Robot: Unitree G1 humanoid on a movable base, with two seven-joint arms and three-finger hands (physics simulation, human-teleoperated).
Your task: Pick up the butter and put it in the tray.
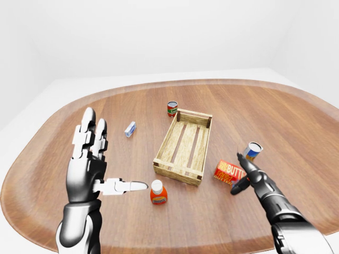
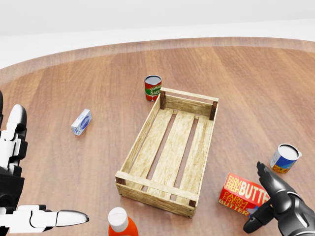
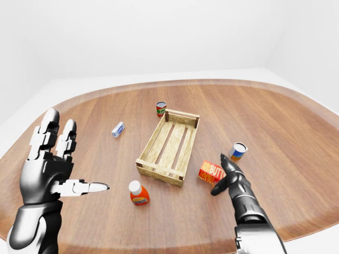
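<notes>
Nearest the camera in the head view, an orange bottle with a white cap [image 2: 119, 222] stood at the bottom edge on the round wooden worktop [image 2: 256, 83]. At the bottom left, the left hand [image 1: 87, 169] was raised with its palm open, fingers [image 1: 85, 135] spread wide and upright and the thumb pointing toward the bottle, holding nothing. At the bottom right, the right hand [image 2: 275, 204] was low over the worktop, its fingers [image 2: 265, 177] extended and open, its thumb just beside the butter's lower right corner; whether it touched the box could not be told.

The butter [image 2: 243, 193], a red box with white lettering, lay flat on the worktop just right of the tray's near right corner, outside it. A blue-and-orange can [image 2: 283, 158] stood upright a little beyond the butter, to the right.

The tray [image 2: 143, 135], a slatted wooden crate, sat in the middle of the view with nothing in it, running diagonally up and to the right. Well to its left lay a small blue-and-white carton [image 2: 81, 122]. Farthest off, a tomato sauce can [image 2: 152, 88] stood upright just beside the tray's far left corner.
</notes>
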